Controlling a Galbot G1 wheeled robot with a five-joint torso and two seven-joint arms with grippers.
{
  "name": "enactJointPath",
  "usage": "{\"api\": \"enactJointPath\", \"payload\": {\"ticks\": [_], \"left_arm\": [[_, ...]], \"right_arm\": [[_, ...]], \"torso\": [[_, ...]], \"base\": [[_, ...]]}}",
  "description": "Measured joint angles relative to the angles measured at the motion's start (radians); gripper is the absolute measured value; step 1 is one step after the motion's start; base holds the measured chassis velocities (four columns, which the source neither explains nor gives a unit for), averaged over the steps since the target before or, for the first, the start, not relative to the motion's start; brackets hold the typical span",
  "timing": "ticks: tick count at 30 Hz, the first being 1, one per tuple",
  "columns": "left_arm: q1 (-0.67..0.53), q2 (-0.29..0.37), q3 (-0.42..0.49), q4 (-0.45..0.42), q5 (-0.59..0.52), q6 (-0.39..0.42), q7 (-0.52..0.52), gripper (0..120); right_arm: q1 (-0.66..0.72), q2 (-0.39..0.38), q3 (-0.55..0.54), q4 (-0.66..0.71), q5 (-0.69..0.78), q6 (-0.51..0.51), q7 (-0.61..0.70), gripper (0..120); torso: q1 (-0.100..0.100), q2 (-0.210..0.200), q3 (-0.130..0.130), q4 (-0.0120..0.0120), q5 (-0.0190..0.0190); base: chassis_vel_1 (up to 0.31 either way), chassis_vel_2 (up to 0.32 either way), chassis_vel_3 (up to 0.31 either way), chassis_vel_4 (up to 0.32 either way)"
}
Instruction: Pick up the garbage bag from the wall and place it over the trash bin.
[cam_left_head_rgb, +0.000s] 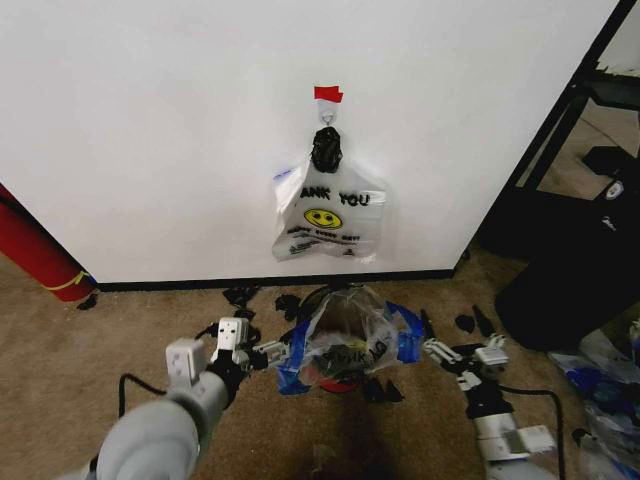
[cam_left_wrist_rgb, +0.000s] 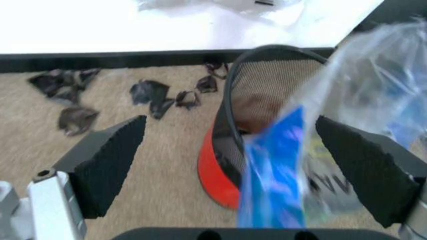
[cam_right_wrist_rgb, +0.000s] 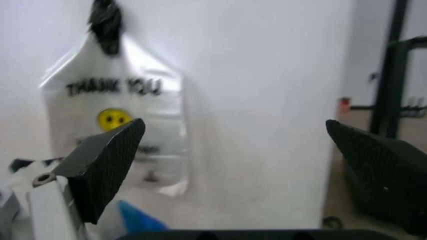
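Note:
The garbage bag, see-through with blue patches, is draped over the trash bin, a small black bin with a red base standing on the carpet below the wall. My left gripper is at the bag's left edge and open. In the left wrist view its fingers stand wide on both sides of a blue strip of the bag and the bin's rim, without pinching either. My right gripper hovers just right of the bag, open and holding nothing.
A white "THANK YOU" smiley bag hangs from a hook under red tape. Black scraps litter the carpet by the baseboard. A red cylinder leans far left. Dark furniture and plastic bags crowd the right.

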Motion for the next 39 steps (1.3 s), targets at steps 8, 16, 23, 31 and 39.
{"api": "enactJointPath", "payload": {"ticks": [8, 16, 23, 31, 39], "left_arm": [[-0.276, -0.004, 0.079, 0.237, -0.084, 0.032, 0.160, 100], [-0.503, -0.045, 0.236, 0.441, -0.060, 0.115, 0.310, 100], [-0.657, -0.104, 0.372, 0.609, -0.077, 0.146, 0.383, 100], [-0.745, -0.157, 0.461, 0.752, -0.030, 0.145, 0.579, 98], [-0.831, -0.217, 0.535, 0.861, 0.042, 0.130, 0.708, 97]], "right_arm": [[-0.134, 0.113, 0.141, 0.049, 0.058, 0.117, -0.053, 100], [-0.259, 0.193, 0.218, 0.096, 0.111, 0.237, -0.111, 100], [-0.289, 0.185, 0.227, 0.133, 0.131, 0.250, -0.127, 100], [-0.273, 0.187, 0.225, 0.148, 0.155, 0.199, -0.123, 100], [-0.266, 0.186, 0.233, 0.149, 0.159, 0.173, -0.117, 100]], "torso": [[0.000, 0.000, 0.000, 0.0000, -0.0002], [0.000, 0.000, 0.000, 0.0002, -0.0003], [0.000, 0.000, 0.000, 0.0004, -0.0001], [0.000, 0.000, 0.000, 0.0006, 0.0000], [0.000, 0.000, 0.000, 0.0002, 0.0000]], "base": [[0.000, 0.000, 0.000, 0.000], [0.000, 0.000, 0.000, 0.000], [0.000, 0.000, 0.000, 0.000], [0.000, 0.000, 0.000, 0.000], [0.000, 0.000, 0.000, 0.000]]}}
